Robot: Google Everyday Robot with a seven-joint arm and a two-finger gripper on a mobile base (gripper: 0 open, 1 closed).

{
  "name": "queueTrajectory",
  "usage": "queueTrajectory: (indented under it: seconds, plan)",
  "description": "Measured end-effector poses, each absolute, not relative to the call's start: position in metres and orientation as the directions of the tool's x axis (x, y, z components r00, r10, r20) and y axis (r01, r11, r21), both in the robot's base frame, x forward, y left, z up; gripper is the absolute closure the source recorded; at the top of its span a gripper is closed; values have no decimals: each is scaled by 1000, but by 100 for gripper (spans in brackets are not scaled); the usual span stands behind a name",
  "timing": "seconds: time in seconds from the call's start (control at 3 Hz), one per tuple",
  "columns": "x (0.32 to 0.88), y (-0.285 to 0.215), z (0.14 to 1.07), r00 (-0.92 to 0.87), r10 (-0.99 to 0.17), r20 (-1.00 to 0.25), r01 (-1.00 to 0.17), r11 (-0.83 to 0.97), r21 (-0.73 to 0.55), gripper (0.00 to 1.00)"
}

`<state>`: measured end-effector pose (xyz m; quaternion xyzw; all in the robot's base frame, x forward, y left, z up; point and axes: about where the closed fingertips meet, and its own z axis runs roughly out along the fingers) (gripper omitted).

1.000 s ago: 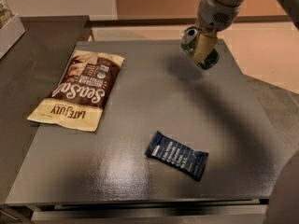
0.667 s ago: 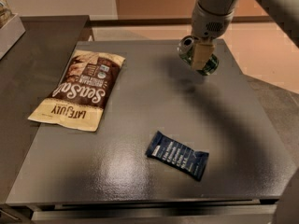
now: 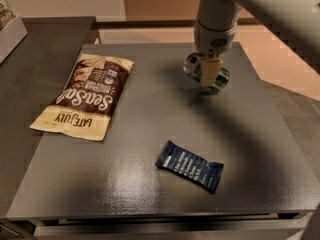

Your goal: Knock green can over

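Note:
The green can [image 3: 221, 79] is dark green with a silver top rim. It is tilted far over, its top pointing left, at the back right of the dark table [image 3: 150, 184]. My gripper [image 3: 208, 73] comes down from the pale arm above and is opening around the can's middle. One cream finger [image 3: 210, 70] crosses the can's front and hides its centre. The can's lower side is at or just above the table surface; I cannot tell whether it touches.
A brown and cream chip bag [image 3: 85, 96] lies flat at the left. A dark blue snack bar wrapper [image 3: 190, 165] lies in front of the middle. A lower counter [image 3: 30, 74] with a white box edge adjoins on the left.
The gripper has moved down and slightly left with the can in it. The can is now lower and nearer the table. The bag and wrapper have not moved.

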<state>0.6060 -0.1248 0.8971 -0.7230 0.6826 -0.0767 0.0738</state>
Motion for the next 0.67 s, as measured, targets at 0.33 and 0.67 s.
queueTrajectory:
  seconds: [0.33,0.67]
  plan:
    - [602,-118,887,93,-995,36,-976,-99,-194,58]
    - [599,-112,879,119,-992,46,-976,-125,-176,35]
